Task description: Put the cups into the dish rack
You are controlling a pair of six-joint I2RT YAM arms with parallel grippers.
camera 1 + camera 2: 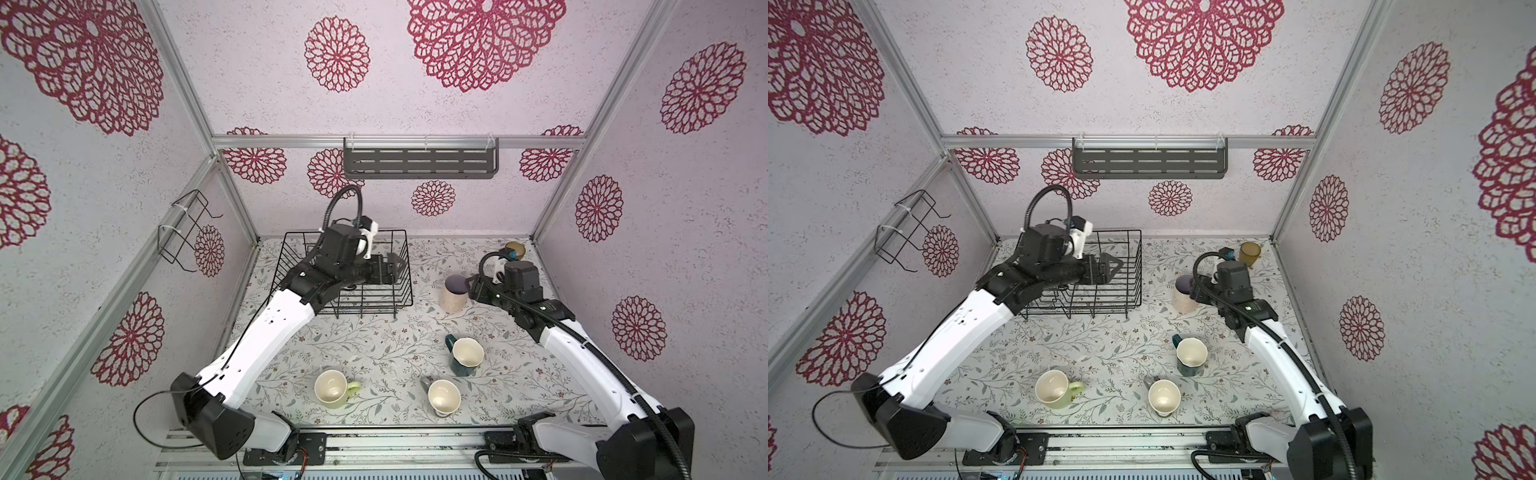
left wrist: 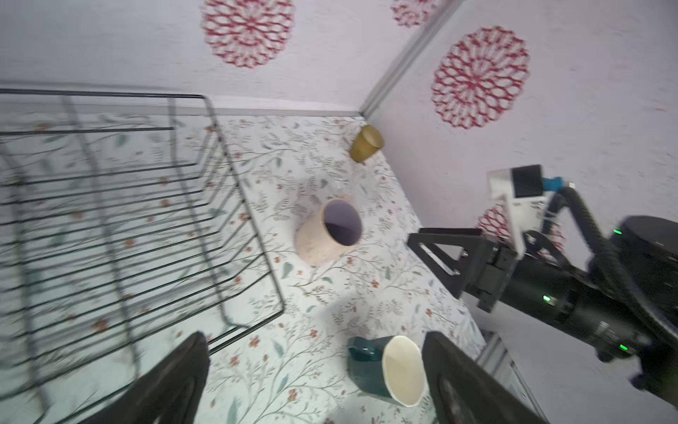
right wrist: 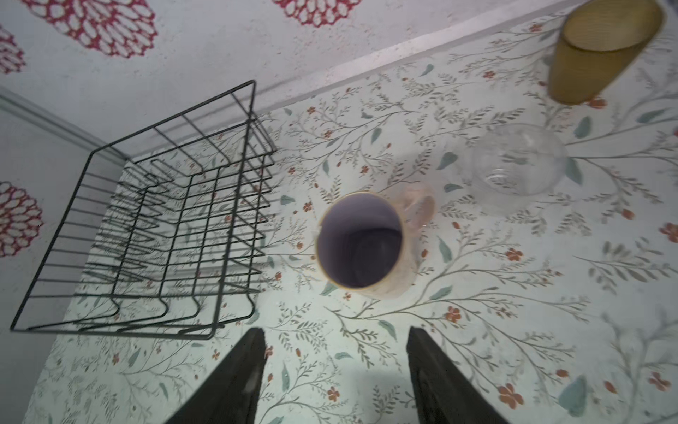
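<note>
The pale pink tumbler stood upright toward the table's far edge, near the dish rack. It looked light, rigid and slippery, so a mid-wall grip seemed best. The right end effector and left end effector gaped, empty.

Dish rack: thin metal wire with a black coating, smooth, low sheen.
Pale pink tumbler: matt, faintly speckled outer wall; smooth lilac inner wall.
Clear glass: transparent, glossy.
Amber tumbler: translucent, plastic-like, with fine ribbing.
Teal mug, yellow-green mug, grey mug: glazed ceramic look; cream insides smooth and glossy.
Bench: smooth printed floral covering, slight sheen.
Walls: rough, grainy, matt.
Slotted shelf: grey sheet metal, matt.
Right end effector: fingers black, matt, plastic-like.
Left arm shell: white smooth plastic, semi-gloss.
</note>
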